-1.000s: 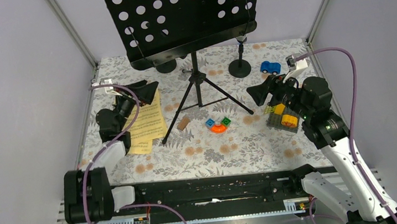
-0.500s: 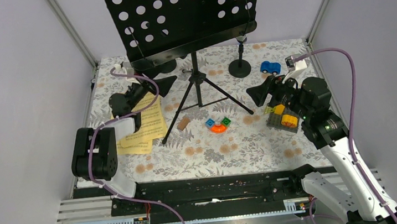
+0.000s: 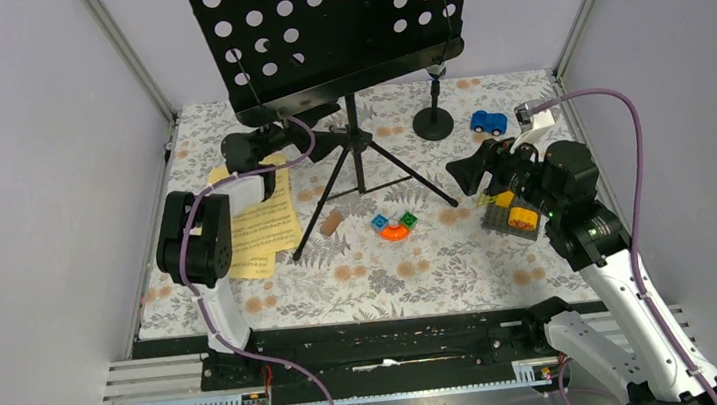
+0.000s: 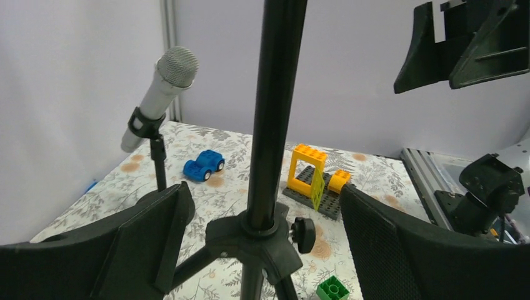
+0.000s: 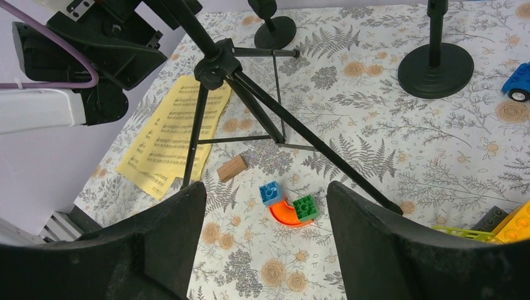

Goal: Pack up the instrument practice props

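Left gripper (image 4: 262, 215), jaws spread wide, brackets the pole of the black perforated music stand (image 4: 270, 112) at its tripod hub (contact cannot be told). Right gripper (image 5: 265, 212) hangs open and empty above the floral table (image 3: 441, 264). Yellow sheet-music pages (image 3: 266, 222) lie flat beside the stand's legs. A silver microphone (image 4: 164, 87) sits tilted in its holder (image 4: 156, 156) near the back wall.

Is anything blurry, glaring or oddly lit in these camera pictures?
Top external view: soft, even light, faint shadows, the music rack looming large near the lens. Left wrist view: silver microphone crisp, the dark near fingers slightly soft. Right wrist view: sheet-music pages sharp, no glare.
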You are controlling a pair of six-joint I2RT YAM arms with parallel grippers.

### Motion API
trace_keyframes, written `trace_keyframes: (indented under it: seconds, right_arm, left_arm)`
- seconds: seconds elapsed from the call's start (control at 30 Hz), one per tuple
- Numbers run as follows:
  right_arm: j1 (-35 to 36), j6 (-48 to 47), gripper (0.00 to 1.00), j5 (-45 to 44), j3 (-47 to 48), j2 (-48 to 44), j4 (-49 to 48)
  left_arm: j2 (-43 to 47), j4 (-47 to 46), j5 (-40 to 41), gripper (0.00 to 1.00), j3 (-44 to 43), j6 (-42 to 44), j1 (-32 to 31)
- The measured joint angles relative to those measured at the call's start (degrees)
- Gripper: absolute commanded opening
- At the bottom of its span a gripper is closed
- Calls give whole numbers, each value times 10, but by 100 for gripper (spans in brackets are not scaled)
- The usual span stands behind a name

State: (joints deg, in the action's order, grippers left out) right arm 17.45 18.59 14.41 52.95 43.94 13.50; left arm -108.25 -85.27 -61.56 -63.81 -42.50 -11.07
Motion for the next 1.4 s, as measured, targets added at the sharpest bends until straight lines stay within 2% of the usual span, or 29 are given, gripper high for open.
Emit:
trace_keyframes:
  seconds: [0.1, 0.3, 0.43, 0.63, 0.77, 0.87, 0.97, 1.03, 1.17, 1.27, 1.4]
  right_arm:
    - [0, -3, 78, 0, 0, -1, 5]
    - [0, -4, 77, -7, -3, -12, 14]
    - [0, -4, 77, -19, -9, -25, 14]
    - [0, -3, 76, -28, -21, -33, 14]
    - [0, -1, 76, -29, -26, -32, 15]
    - [0, -1, 76, -30, -26, -32, 15]
    - [0, 1, 76, -30, -26, -32, 15]
    - [0, 3, 76, -30, -28, -32, 15]
    - [0, 12, 76, -29, -39, -32, 12]
    - [0, 29, 77, -28, -54, -30, 5]
    - [0, 87, 78, -26, -80, -15, -29]
  left_arm:
    - [-17, -2, -17, 87, -33, -13, -11]
    - [-59, -5, -38, 71, -97, -37, -23]
    - [-84, 5, -47, 66, -129, -42, -29]
    - [-84, 113, -53, 57, -132, 26, -39]
    - [-61, 239, -43, 41, -129, 117, -49]
    - [-42, 299, -37, 32, -129, 164, -54]
    - [-34, 322, -36, 13, -129, 202, -56]
    - [-32, 322, -36, 4, -129, 229, -57]
    - [-29, 335, -29, 0, -129, 251, -57]
    - [-10, 368, -8, 3, -115, 279, -61]
    - [26, 455, 31, 0, -103, 341, -74]
